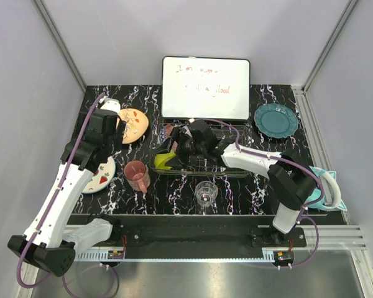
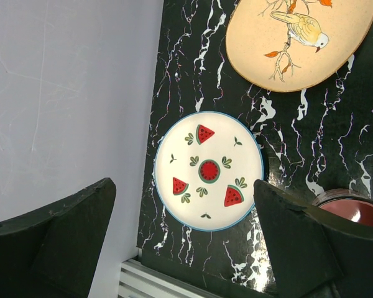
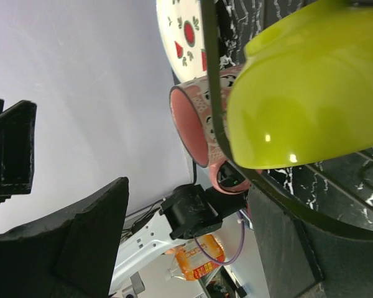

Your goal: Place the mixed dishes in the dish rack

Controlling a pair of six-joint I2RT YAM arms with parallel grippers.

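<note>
the left claw [image 2: 181, 186] hangs wide open with nothing in it, over the round white plate with red watermelon slices [image 2: 209, 171] at centre frame. the right claw [image 1: 176, 151] gapes too, holding nothing, just beside the glossy lime-green bowl [image 1: 163, 161] at the left end of the dark wire dish rack [image 1: 236, 172], mid-picture.

Bright, even light, soft shadows.
</note>
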